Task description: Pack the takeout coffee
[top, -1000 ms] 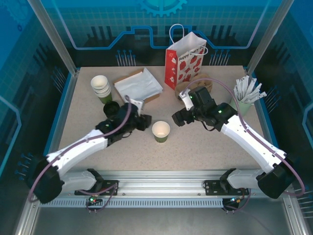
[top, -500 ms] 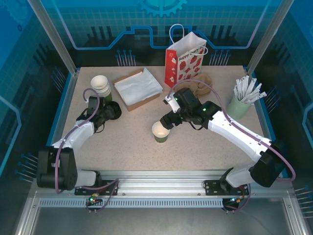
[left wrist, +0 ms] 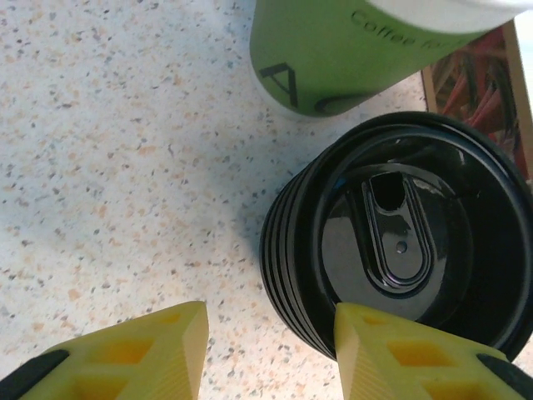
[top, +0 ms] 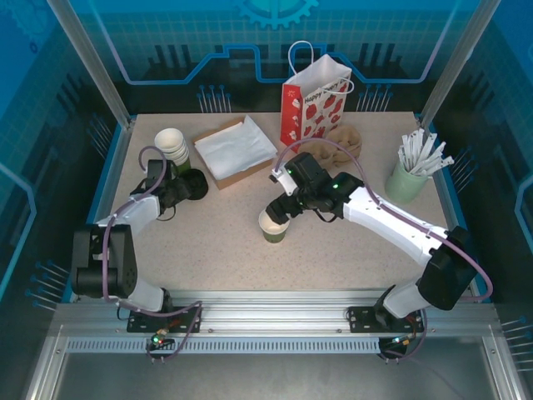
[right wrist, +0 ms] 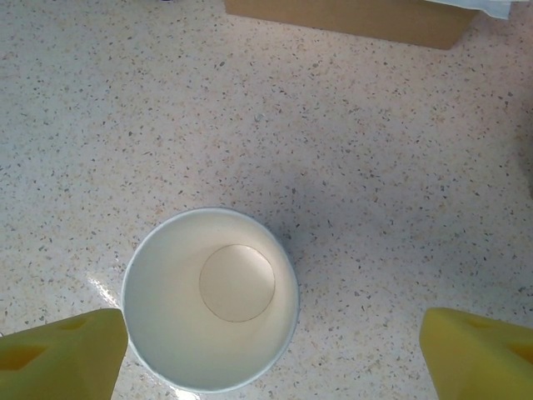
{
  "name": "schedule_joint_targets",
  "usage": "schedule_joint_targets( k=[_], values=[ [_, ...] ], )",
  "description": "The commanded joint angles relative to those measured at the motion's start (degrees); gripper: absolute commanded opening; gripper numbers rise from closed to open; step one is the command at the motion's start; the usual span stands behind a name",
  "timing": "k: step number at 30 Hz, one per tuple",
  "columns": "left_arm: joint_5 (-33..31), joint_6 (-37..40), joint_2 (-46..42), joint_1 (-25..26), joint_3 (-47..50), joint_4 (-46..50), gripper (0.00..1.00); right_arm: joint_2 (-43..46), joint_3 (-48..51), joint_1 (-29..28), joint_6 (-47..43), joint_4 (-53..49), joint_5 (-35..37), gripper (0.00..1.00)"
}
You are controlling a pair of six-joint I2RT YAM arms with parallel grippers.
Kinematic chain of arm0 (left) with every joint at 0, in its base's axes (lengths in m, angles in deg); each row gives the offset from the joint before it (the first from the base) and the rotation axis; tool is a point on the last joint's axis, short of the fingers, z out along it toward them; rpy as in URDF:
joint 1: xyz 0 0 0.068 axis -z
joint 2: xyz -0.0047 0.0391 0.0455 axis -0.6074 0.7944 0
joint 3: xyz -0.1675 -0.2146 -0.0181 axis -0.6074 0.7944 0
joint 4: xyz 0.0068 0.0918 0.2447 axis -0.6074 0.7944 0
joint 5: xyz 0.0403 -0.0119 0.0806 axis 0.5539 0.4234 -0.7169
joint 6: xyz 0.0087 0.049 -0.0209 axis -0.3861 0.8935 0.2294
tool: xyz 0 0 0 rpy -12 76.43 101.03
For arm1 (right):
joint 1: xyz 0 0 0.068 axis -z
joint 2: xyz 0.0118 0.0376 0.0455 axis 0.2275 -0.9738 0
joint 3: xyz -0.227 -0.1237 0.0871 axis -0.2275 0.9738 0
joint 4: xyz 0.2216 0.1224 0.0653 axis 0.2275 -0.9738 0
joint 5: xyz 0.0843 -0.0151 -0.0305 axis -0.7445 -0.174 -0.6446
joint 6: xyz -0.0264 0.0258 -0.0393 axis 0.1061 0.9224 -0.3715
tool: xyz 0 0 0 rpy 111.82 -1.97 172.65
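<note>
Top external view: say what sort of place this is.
Probably a robot lab cell staged as a coffee counter: aluminium frame, blue printed backdrop, table with stacked paper cups, black lids, strawberry-print bag.

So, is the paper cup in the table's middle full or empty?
Empty: the paper cup shows its bare white bottom from above.
</note>
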Motion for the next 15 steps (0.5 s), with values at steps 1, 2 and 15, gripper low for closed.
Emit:
schedule_joint_targets(
  k=[1,2,15],
  values=[
    [2.9,0.8,1.2,-0.7,-2.0,-1.0,0.46,-0.9,-2.1,-1.1,0.5,0.5,-1.0,0.92],
    [3.2,0.6,1.3,-0.8,-2.1,-1.1,0.46,-1.1,-2.1,-1.2,0.6,0.5,-0.9,0.92],
    [6.9,-0.9,3.2,-1.8,-4.9,-2.3,0.45,-3.0,-3.0,-1.9,0.4,0.2,-0.6,0.92]
  ],
)
